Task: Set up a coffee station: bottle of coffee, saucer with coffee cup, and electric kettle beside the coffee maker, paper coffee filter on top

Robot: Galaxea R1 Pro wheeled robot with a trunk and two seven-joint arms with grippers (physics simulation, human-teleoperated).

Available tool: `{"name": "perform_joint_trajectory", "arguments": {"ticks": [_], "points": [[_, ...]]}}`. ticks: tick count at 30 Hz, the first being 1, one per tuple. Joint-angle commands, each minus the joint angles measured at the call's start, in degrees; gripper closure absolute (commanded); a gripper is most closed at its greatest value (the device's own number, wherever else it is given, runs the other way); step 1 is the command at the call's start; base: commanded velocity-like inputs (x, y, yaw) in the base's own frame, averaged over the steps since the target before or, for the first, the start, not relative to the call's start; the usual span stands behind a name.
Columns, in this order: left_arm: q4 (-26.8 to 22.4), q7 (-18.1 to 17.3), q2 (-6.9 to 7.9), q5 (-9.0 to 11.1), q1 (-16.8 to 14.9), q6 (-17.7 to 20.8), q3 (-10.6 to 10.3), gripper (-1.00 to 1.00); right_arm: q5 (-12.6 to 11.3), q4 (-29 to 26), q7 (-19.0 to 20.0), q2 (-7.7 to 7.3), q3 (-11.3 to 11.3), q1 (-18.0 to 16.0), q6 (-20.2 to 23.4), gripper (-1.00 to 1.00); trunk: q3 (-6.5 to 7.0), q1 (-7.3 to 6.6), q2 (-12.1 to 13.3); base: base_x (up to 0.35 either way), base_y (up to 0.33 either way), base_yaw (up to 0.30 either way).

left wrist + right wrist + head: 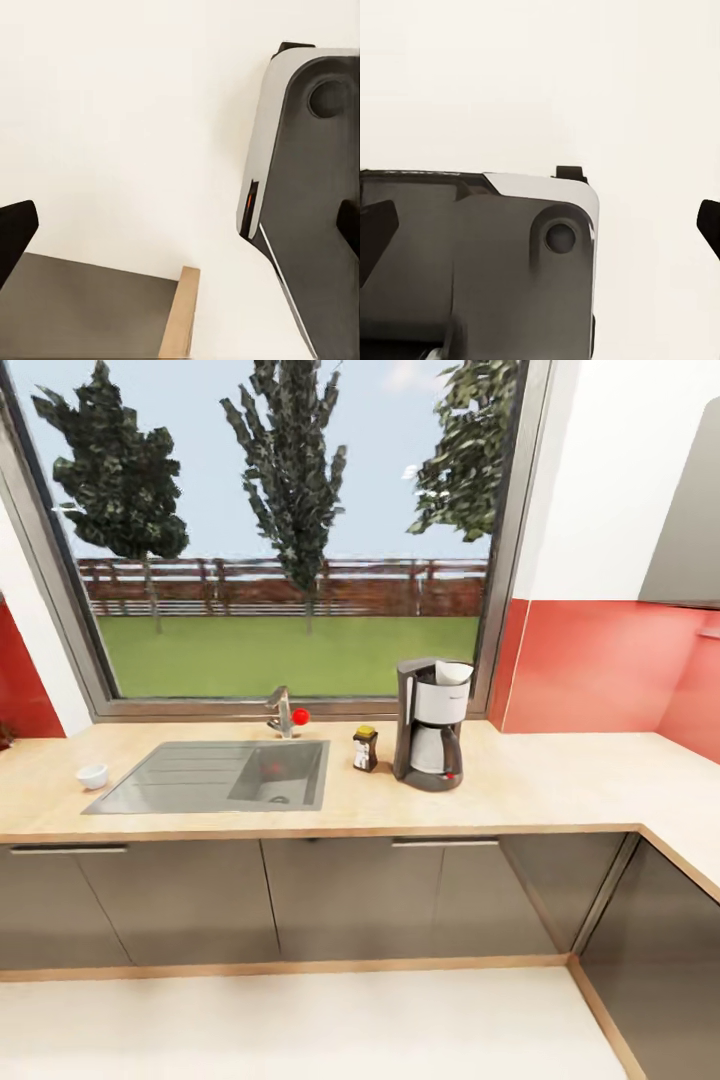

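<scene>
Both grippers hang over the pale floor beside the robot's base, fingers spread wide and empty: left gripper, right gripper. On the counter the dark coffee maker stands upright right of the sink, a white filter on top. The small coffee bottle stands just left of it. A white cup sits far left.

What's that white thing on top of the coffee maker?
A white paper coffee filter sits in the open top of the coffee maker, its edge standing above the rim. Its lower part is hidden inside the machine, so whether it holds anything cannot be seen.
</scene>
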Motion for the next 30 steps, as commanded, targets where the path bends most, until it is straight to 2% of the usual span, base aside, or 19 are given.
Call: {"name": "perform_joint_trajectory", "arguments": {"ticks": [1, 8, 30], "points": [[-0.1, 0.0, -0.19, -0.6, 0.0, -0.1, 0.5, -1.0, -0.5, 0.1, 0.2, -0.01, 0.5, -0.1, -0.2, -1.0, -0.13, 0.03, -0.1, 0.0, 0.0, 0.266], [-0.2, 0.1, -0.61, -0.5, -0.1, -0.2, 0.5, -1.0, -0.5, 0.1, 0.1, 0.02, 0.5, -0.1, -0.2, -1.0, -0.29, 0.03, -0.1, 0.0, 0.0, 0.272], [-0.2, 0.3, -0.41, -0.6, -0.1, -0.2, 0.4, -1.0, -0.6, -0.1, 0.0, -0.12, 0.4, -0.1, -0.2, -1.0, -0.78, 0.03, -0.1, 0.0, 0.0, 0.274]]}}
